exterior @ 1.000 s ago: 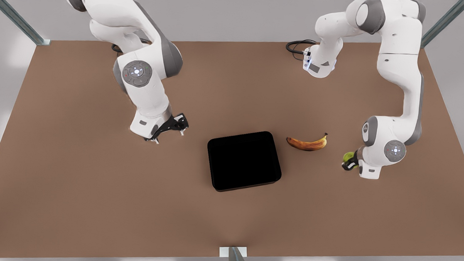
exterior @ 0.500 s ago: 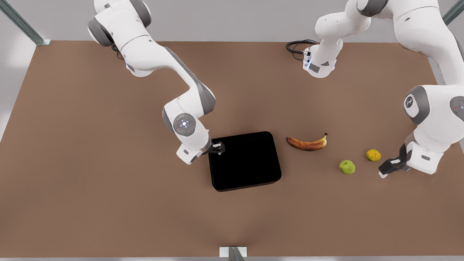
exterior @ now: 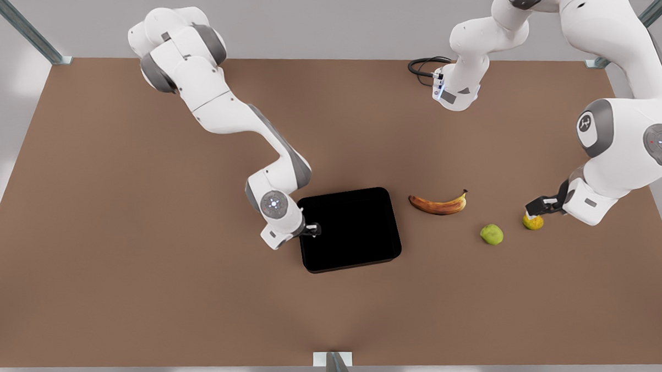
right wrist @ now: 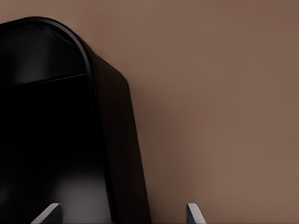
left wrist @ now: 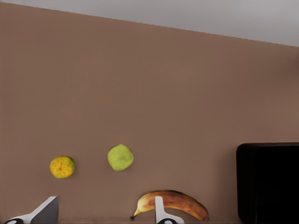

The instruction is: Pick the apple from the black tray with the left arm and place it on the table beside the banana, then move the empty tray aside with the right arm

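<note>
The apple [exterior: 492,234] lay on the table [exterior: 116,200] just beyond the banana [exterior: 438,204], away from the black tray [exterior: 349,229], which was empty. The left gripper [exterior: 538,207], open, hung near an orange fruit [exterior: 533,221]. The right gripper [exterior: 313,229], open, straddled the tray's rim; moving it aside remained.

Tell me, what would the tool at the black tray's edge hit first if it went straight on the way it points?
Most likely the black tray rim: the right tool has open fingers straddling it.

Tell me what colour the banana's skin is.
The banana is yellow, heavily browned along its length, with a dark stem tip; the front view shows it best.
</note>
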You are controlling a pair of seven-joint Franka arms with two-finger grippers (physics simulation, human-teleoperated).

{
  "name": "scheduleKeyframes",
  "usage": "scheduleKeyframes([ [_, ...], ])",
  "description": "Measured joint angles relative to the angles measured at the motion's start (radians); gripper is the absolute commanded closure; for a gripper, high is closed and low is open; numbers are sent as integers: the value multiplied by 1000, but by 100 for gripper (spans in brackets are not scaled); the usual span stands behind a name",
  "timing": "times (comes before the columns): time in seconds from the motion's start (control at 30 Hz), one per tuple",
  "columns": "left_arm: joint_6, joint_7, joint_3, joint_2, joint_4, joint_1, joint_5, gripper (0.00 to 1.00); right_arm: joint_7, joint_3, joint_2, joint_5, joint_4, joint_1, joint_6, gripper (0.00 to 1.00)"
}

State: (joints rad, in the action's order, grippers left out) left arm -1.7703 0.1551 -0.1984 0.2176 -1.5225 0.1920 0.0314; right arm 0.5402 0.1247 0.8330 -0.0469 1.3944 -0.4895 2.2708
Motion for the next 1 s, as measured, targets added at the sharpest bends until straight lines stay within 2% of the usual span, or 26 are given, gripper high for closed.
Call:
scheduleKeyframes([
  [0.07,-4,-9,260,-9,-29,-231,-32,0,-15,4,5,-1,23,-8,12,2],
  [0.1,-18,-13,297,-24,-65,-274,-52,0,-22,5,4,-1,46,-10,28,2],
  [0.13,-33,-17,243,-34,-88,-236,-54,0,-29,5,2,-2,63,-11,43,5],
  [0.2,-48,-25,171,-44,-98,-197,-47,0,-43,5,-4,-4,75,-10,66,36],
  [0.27,-56,-31,151,-44,-100,-188,-43,0,-56,6,-13,-9,77,-7,80,45],
  [0.3,-61,-34,147,-40,-98,-186,-41,0,-61,5,-17,-10,77,-5,86,53],
  [0.47,-77,-48,145,-12,-70,-176,-26,0,-81,4,-34,-13,77,-3,99,74],
  [0.57,-80,-54,145,-13,-69,-177,-21,0,-92,4,-36,-14,77,-3,98,82],
  [0.67,-80,-59,147,-15,-69,-175,-19,0,-103,4,-51,-17,76,-2,92,82],
  [0.8,-80,-64,148,-16,-69,-174,-18,0,-130,-13,-160,-18,74,21,-2,82],
  [0.9,-80,-67,149,-16,-69,-173,-18,0,-171,-73,-235,-18,71,32,-116,82],
  [1.0,-80,-70,148,-16,-69,-174,-18,0,-242,-177,-287,-20,69,34,-237,82],
])
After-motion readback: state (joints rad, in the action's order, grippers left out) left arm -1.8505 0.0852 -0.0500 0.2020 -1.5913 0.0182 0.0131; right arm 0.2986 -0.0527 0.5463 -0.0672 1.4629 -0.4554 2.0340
